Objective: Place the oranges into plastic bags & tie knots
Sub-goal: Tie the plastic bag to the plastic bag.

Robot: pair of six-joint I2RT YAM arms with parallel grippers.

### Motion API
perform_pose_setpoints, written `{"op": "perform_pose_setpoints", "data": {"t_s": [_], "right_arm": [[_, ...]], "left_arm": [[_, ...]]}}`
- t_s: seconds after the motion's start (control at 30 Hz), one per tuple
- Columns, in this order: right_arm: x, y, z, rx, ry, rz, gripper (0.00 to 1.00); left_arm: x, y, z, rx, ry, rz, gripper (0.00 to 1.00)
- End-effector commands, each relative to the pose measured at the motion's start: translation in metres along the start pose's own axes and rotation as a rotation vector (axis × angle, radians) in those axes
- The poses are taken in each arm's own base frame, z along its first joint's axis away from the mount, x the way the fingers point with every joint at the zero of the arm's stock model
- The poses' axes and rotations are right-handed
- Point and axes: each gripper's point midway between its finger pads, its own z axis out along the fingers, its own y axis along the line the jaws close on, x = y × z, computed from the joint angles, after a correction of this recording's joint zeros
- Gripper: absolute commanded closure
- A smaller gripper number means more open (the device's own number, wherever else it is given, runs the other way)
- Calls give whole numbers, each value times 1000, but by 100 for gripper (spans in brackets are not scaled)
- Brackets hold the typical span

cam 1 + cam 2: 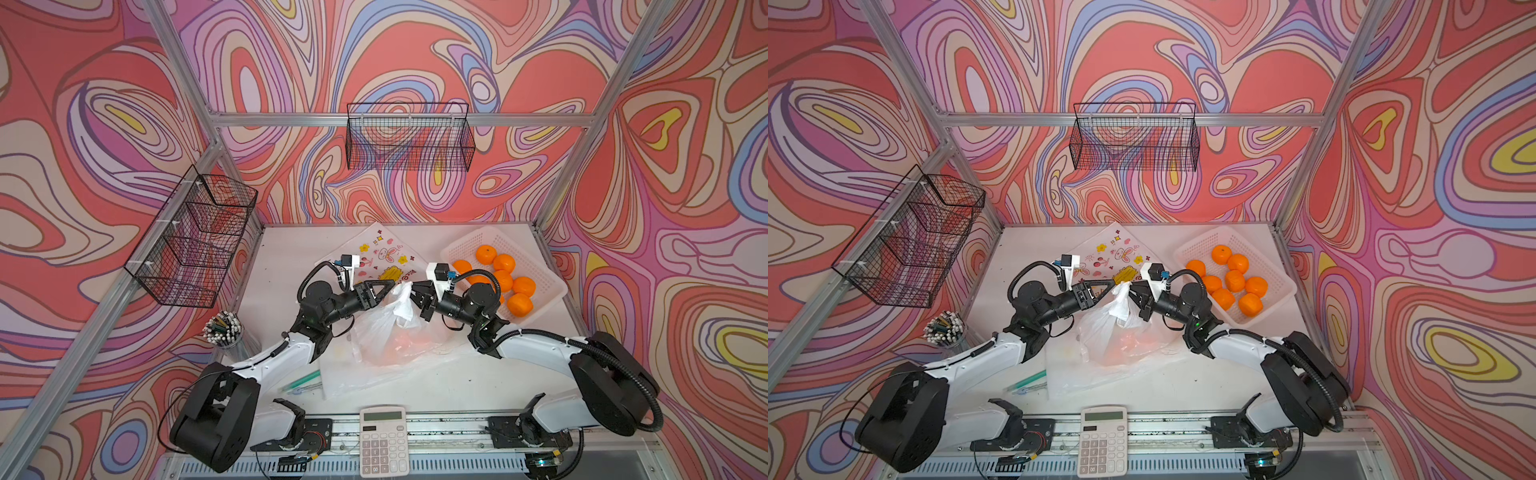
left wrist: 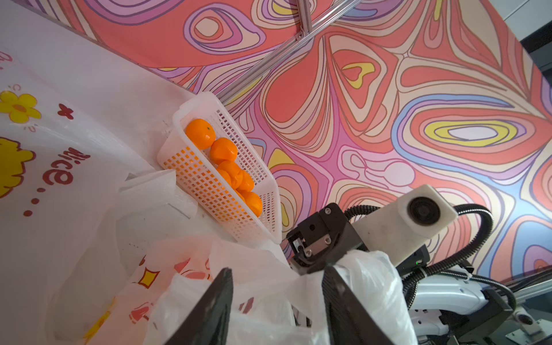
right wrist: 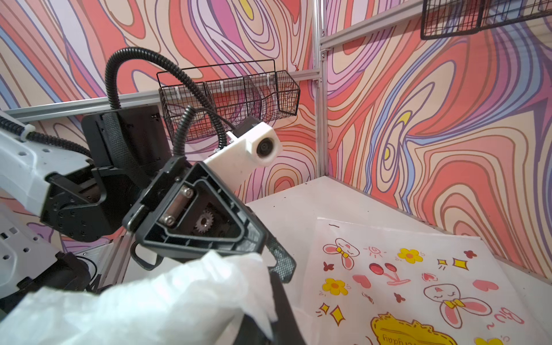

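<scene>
Calculator (image 1: pixel 383 440): front edge of your desk (image 1: pixel 282 257), keys up, between the two arm bases.

Green pen (image 1: pixel 301 380): flat on the desk, just left of the plastic.

Filled bag (image 1: pixel 386 332): mid-desk, slumped, with an orange glow showing through its thin wall. Its white top (image 1: pixel 404 301) is gathered and held up between your two hands. Whether that top is knotted cannot be told.

Left hand (image 2: pixel 276 271): about half open. Its fingers (image 2: pixel 209 310) stand apart, slack film lying loose between them and draped over one of them. Nothing looks pinched.

Right hand (image 1: pixel 415 293): closed tight, pinching the bunched white top of the filled bag from the opposite side, facing your left hand tip to tip.

Spare bag (image 1: pixel 384 249): flat at the back of the desk, with rabbits, hearts, yellow flowers and a yellow label facing up. Your left wrist camera hangs over its near edge.

Oranges (image 1: pixel 1234 280): about eight, loose in the white basket (image 1: pixel 473 245) at the back right of the desk, partly hidden by your right arm.

Cup of pens (image 1: pixel 223 328): left edge of the desk, beside your left arm.
</scene>
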Motion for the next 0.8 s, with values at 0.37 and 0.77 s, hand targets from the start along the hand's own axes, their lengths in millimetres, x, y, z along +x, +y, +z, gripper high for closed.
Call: {"op": "perform_pose_setpoints", "data": {"t_s": [0.37, 0.77], "right_arm": [[3, -2, 10, 14, -25, -29, 97], [-2, 3, 5, -5, -73, -36, 97]], "left_arm": [[2, -17, -3, 102, -89, -104, 49], [2, -21, -8, 17, -72, -87, 47]]}}
